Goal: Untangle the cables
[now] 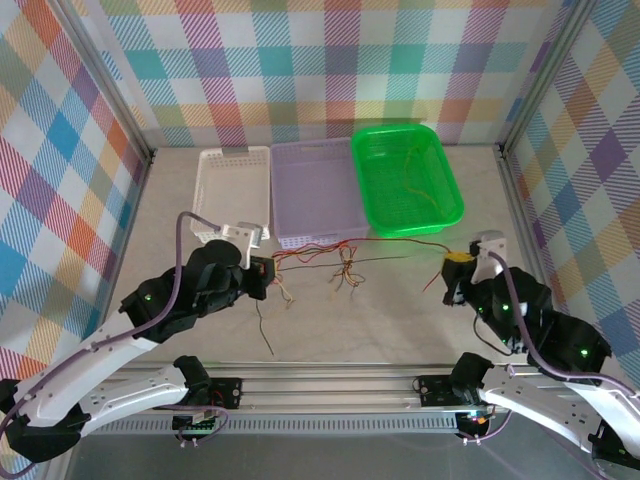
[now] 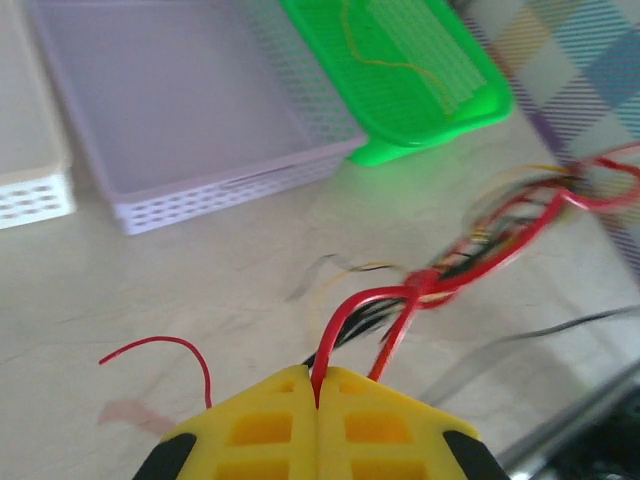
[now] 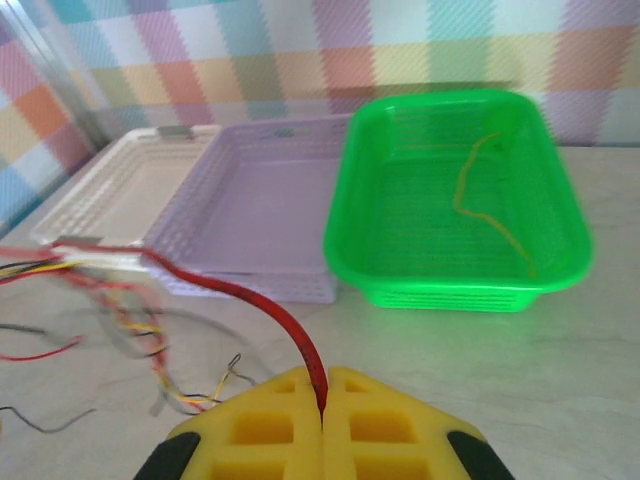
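Fingers (image 2: 265,425) of the left gripper (image 2: 318,388) are pinched closed on a red strand of the cables (image 1: 345,268); the right gripper (image 3: 322,388) clamps another red strand. Between them the tangle stretches across the worktop (image 1: 380,320). One dark wire (image 1: 262,330) lies loose beside the left arm. Beyond stand a white basket (image 1: 232,190), a purple basket (image 1: 315,200) and a green basket (image 1: 385,180), side by side; the green one holds a yellow-orange wire (image 3: 458,195).
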